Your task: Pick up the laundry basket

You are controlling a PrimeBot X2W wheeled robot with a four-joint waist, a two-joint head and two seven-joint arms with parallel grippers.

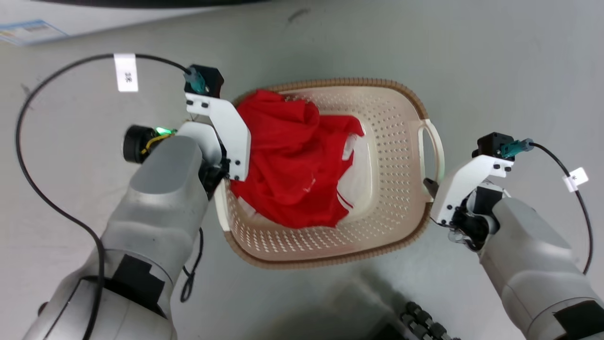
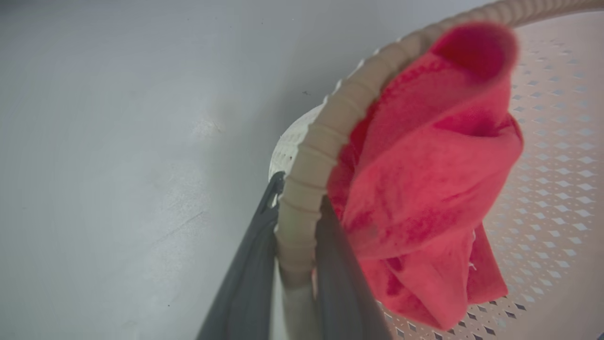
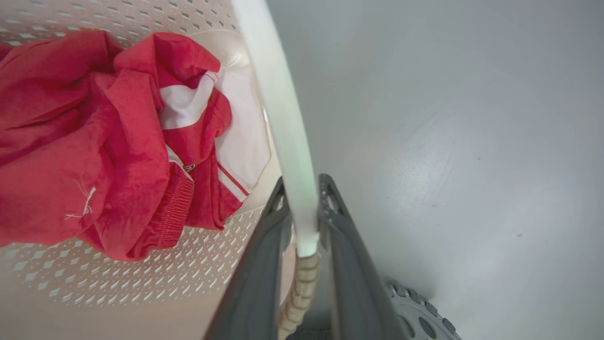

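A wide, shallow cream-white plastic laundry basket (image 1: 391, 141) with perforated walls and a brown woven-look rim sits between the robot's two pale grey arms, over a smooth grey floor (image 1: 495, 71). Whether it is touching the floor cannot be told.

The left tool (image 2: 302, 193) is closed on the basket's left rim, one dark finger outside the wall and one inside. A crumpled red fabric garment with white panels (image 1: 288, 160) fills the left half of the basket, heaps up over that rim and presses against the inner finger.

The right tool (image 3: 303, 182) is clamped on the white loop handle (image 1: 432, 148) at the basket's right side, close to where the handle meets the rim; its fingers are nearly together, with only the thin handle between them.

A black cable carrying a white paper tag (image 1: 126, 72) loops from the left arm above the floor left of the basket. A printed label is stuck on a white surface at the far left. A black treaded wheel (image 1: 424, 323) shows near the robot, just below the right tool.
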